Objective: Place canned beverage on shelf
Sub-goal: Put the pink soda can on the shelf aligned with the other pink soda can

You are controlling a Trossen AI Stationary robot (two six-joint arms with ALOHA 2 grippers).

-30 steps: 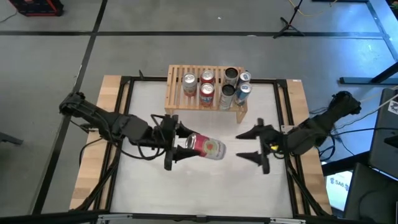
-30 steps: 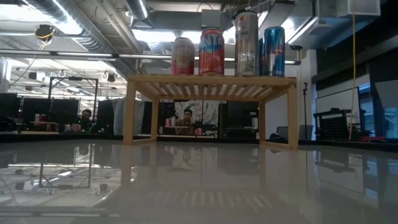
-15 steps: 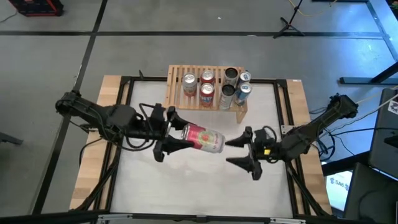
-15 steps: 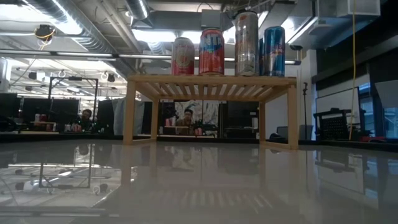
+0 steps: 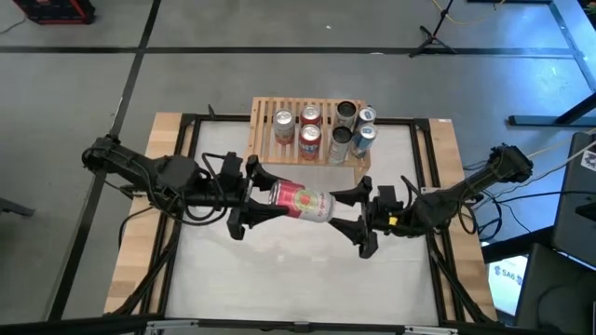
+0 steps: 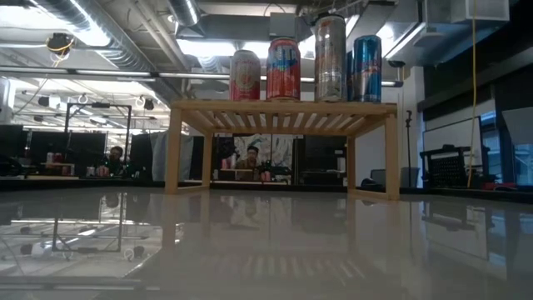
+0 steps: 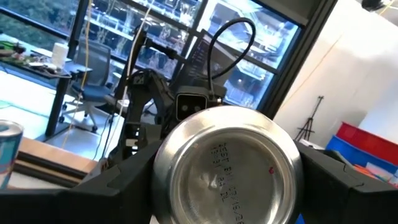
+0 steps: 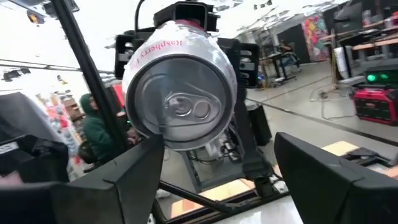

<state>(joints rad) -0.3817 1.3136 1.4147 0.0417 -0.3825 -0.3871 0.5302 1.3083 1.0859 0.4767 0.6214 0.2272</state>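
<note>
The can (image 5: 301,202) lay on its side in the air above the middle of the table (image 5: 279,279), just in front of the shelf (image 5: 264,140), held at one end by the left gripper (image 5: 258,198), whose jaws were closed across its body. It was a pink-and-red drink can with silver ends; the right wrist view showed its pull-tab top and lettering along the side, and the left wrist view showed its plain domed base. It was probably held level so that its free end pointed at the right gripper (image 5: 356,216), which faced it with jaws spread wide and one finger to each side of that end, not yet closed on it. That looked like a handover, since the right arm was nearer the shelf's crowded end.

The shelf stood at the far edge of the table with seven other cans (image 5: 310,116) upright on its slats, bunched toward the right arm's side, leaving bare slats on the left arm's side. In the low view people (image 6: 250,158) sat at desks in the room behind.
</note>
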